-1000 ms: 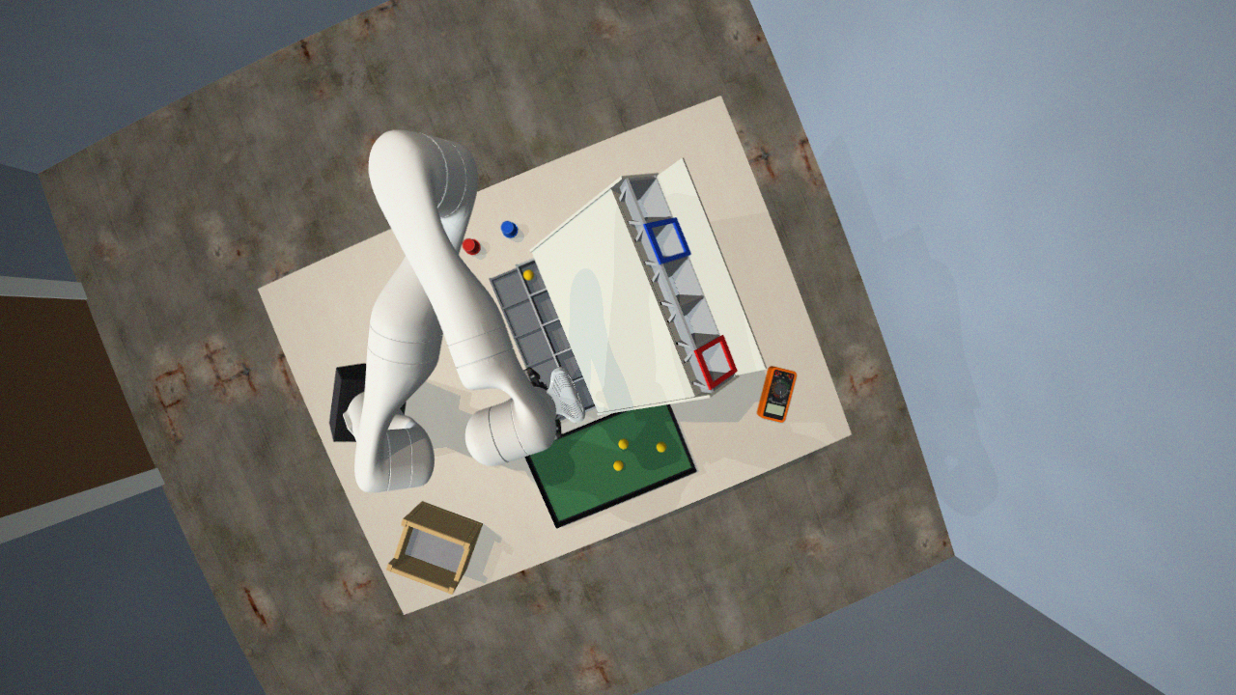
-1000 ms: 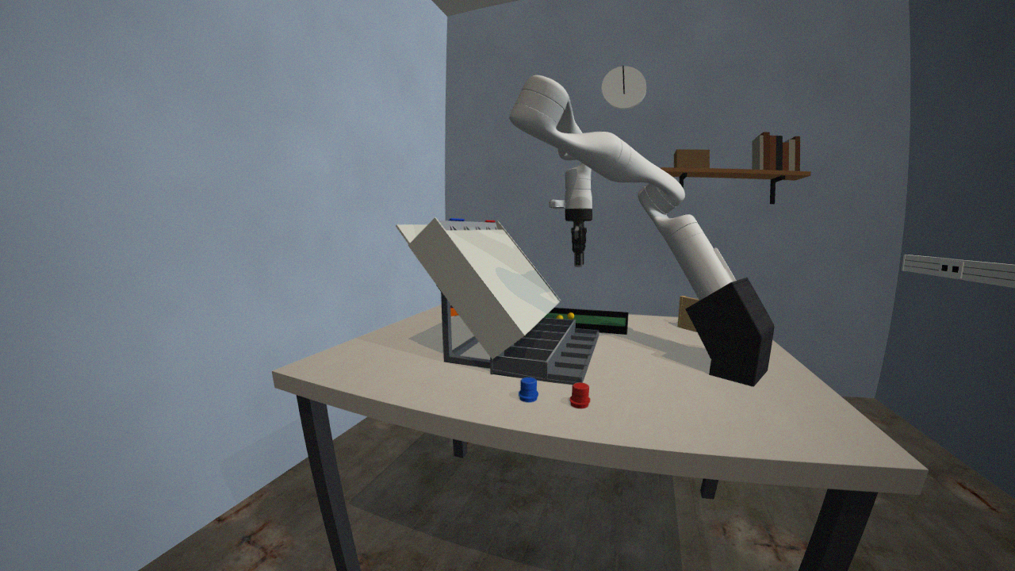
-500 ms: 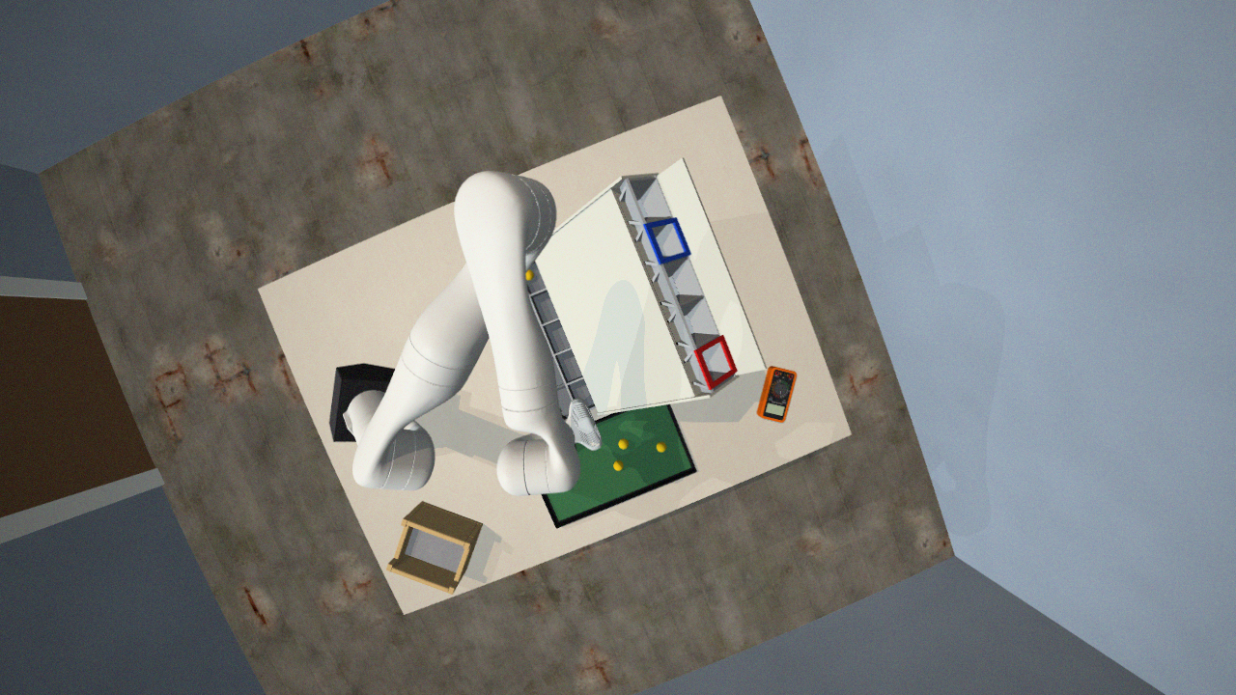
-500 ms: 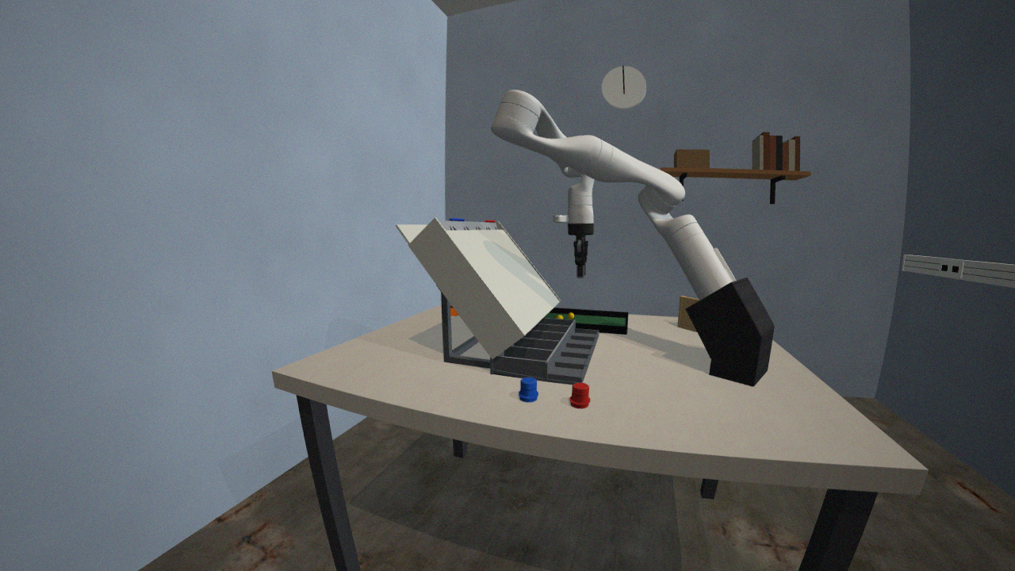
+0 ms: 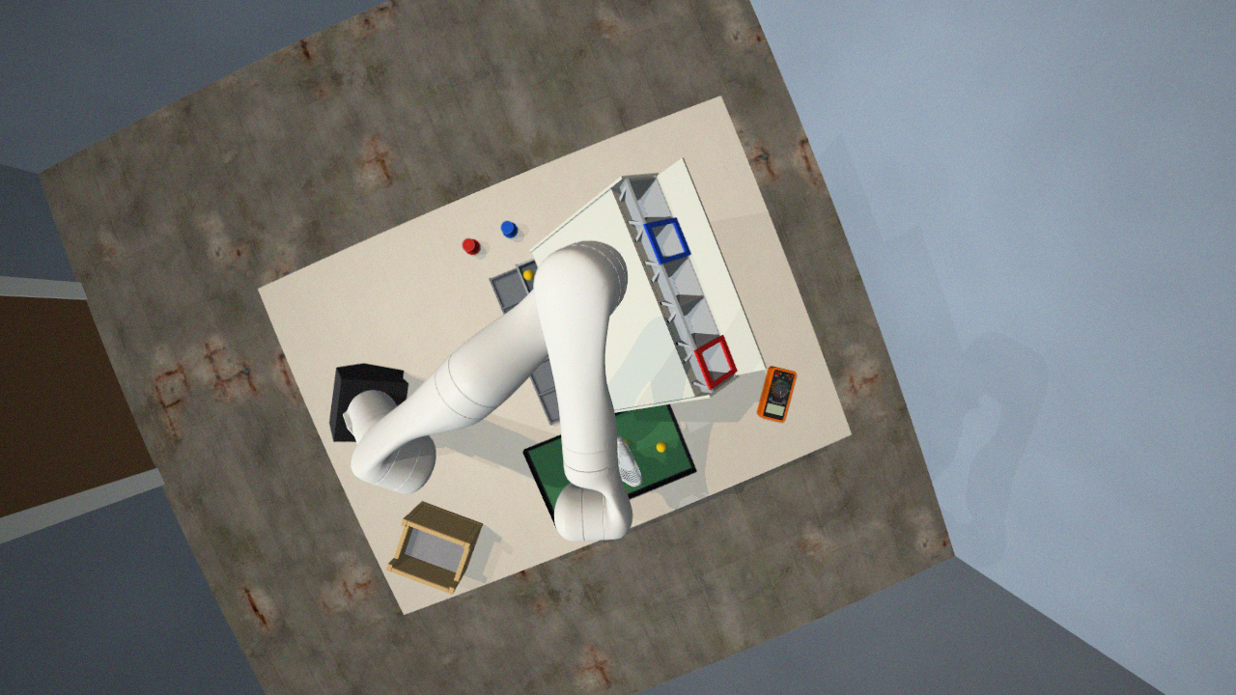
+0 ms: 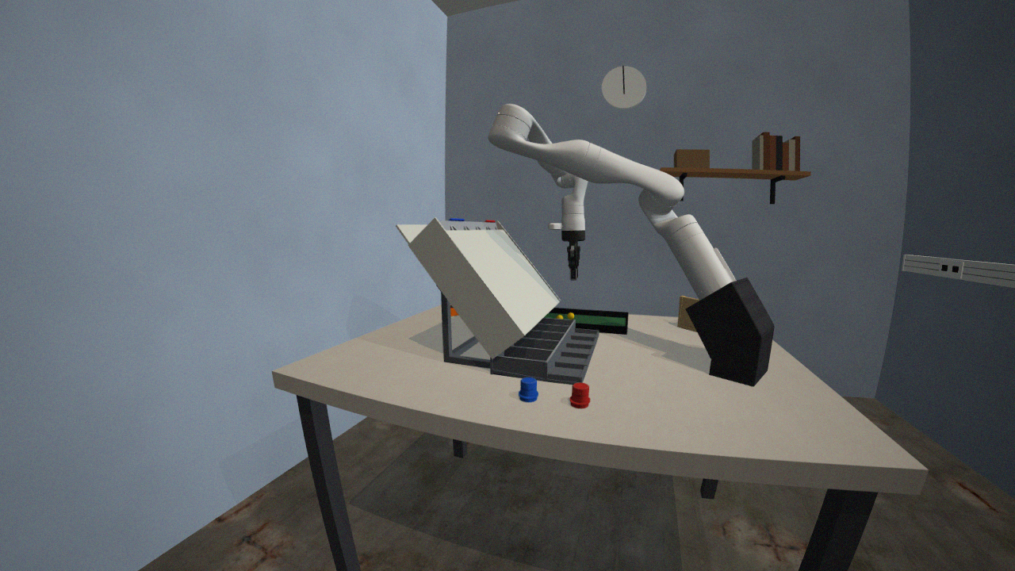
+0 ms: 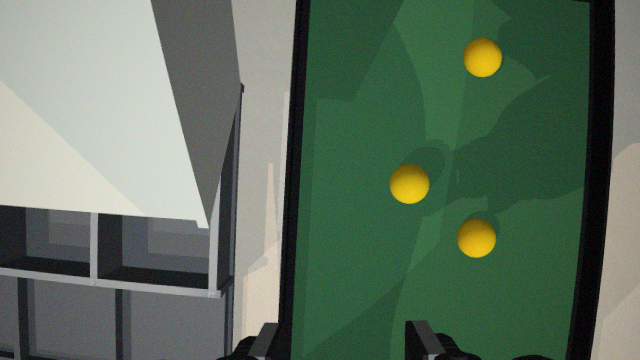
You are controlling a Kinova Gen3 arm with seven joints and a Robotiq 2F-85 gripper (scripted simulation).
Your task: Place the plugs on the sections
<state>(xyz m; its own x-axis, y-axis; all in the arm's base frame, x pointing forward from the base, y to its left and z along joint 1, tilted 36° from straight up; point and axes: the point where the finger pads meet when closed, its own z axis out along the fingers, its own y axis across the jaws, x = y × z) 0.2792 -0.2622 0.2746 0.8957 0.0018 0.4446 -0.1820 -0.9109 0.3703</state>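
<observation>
Top view: the red plug [image 5: 469,246] [image 6: 580,395] and blue plug [image 5: 509,229] [image 6: 527,389] stand on the desk [image 5: 346,302] [image 6: 638,397], neither placed. One marble [image 5: 527,274] lies in an end section, so one drop has probably been made; which funnel fed it, I cannot tell.

Exterior view: the claw [image 6: 573,275] [image 7: 344,337] hangs well above the tray [image 6: 603,320] [image 7: 297,125] [image 5: 681,431].

Wrist view: its fingers stand apart, part-open and empty. Three marbles remain in the tray; both colour tests' results seem unsettled.

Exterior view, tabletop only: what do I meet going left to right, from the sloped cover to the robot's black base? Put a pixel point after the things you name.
Sloped cover [image 5: 639,346] [image 6: 489,284] [image 7: 100,125] → blue plug [image 5: 509,229] [image 6: 527,389] → red plug [image 5: 470,246] [image 6: 580,395] → black base [image 5: 341,380] [image 6: 737,333]
</observation>
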